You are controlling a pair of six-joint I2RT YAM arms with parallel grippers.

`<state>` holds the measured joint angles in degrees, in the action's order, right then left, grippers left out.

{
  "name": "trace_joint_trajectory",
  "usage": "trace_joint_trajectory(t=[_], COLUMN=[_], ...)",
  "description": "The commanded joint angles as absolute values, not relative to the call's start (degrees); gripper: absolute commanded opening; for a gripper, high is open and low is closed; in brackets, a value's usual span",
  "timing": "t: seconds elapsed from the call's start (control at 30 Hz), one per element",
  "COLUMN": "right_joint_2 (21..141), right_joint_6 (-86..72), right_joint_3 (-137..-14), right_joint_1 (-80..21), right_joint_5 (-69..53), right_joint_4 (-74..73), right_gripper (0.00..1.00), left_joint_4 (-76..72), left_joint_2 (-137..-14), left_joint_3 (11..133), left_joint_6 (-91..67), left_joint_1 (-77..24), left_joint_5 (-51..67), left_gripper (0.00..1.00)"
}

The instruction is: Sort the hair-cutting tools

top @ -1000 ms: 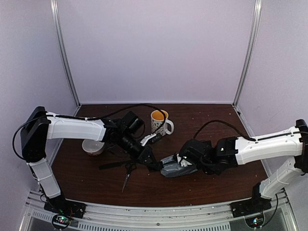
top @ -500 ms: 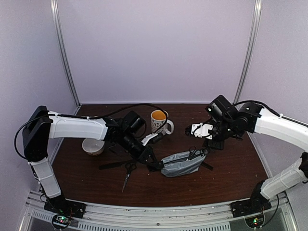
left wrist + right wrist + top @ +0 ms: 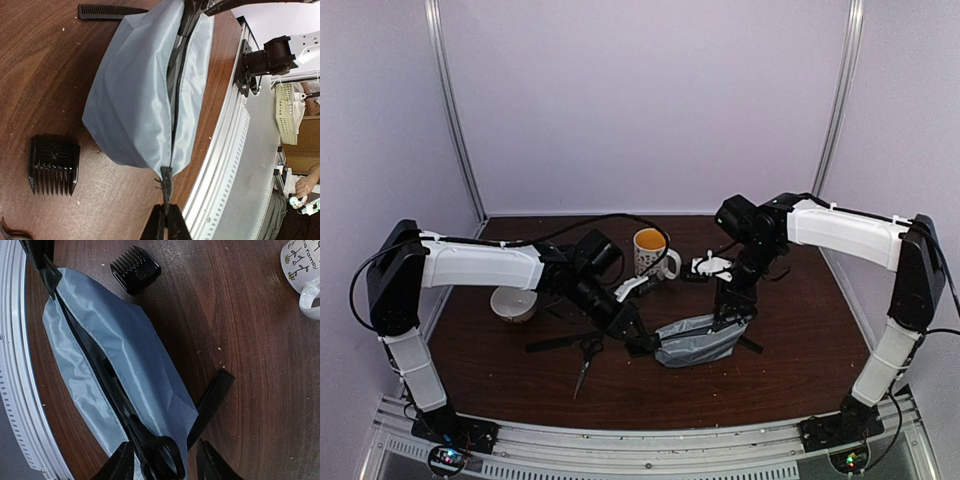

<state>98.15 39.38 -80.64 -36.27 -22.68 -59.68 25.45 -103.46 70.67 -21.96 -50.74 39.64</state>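
- Black-handled scissors (image 3: 156, 456) lie in the unzipped grey fabric zip pouch (image 3: 125, 355), finger loops poking out.
- Right gripper (image 3: 164, 445) hovers over the loops, jaws parted.
- Left gripper (image 3: 165, 214) pinches the pouch's end tab.
- Small black toothed block (image 3: 135, 270) sits just beside the pouch.

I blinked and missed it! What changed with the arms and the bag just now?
The right tool moved slightly lower over the grey zip fabric pouch and opened, with the black-handled steel scissors poking out of it. The left tool stayed shut on the pouch's end; nothing else moved.
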Motion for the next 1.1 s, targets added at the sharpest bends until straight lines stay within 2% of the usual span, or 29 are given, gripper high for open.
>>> trace_joint_trajectory(t=[0.0, 0.13, 0.3, 0.53, 0.83, 1.07], right_joint_2=[99.75, 99.20, 98.72, 96.50, 85.39, 81.42], right_joint_6=[40.57, 41.55, 42.46, 43.87, 44.47, 47.85], right_joint_3=[-84.45, -84.27, -83.61, -82.14, -67.33, -62.79], right_joint_1=[-35.24, -34.72, -34.63, -34.63, -37.03, -39.60], right_joint_5=[-27.13, -27.90, -27.57, -28.86, -31.00, -29.00], right_joint_4=[-63.63, -64.89, -66.30, -66.43, -50.54, -45.05], right_gripper=[0.39, 0.32, 0.12, 0.01, 0.00, 0.00], left_joint_4=[24.16, 24.34, 24.35, 24.35, 22.70, 19.87], left_joint_2=[-103.80, -103.80, -103.96, -104.15, -104.45, -106.13], left_joint_3=[72.16, 72.09, 72.16, 71.82, 71.72, 70.73], left_joint_6=[-20.75, -20.49, -20.22, -20.04, -21.56, -23.26], left_joint_1=[-50.91, -50.90, -50.88, -50.88, -50.02, -48.31], left_joint_5=[39.81, 39.90, 39.92, 39.81, 43.54, 51.51], left_gripper=[0.03, 0.03, 0.03, 0.03, 0.00, 0.00])
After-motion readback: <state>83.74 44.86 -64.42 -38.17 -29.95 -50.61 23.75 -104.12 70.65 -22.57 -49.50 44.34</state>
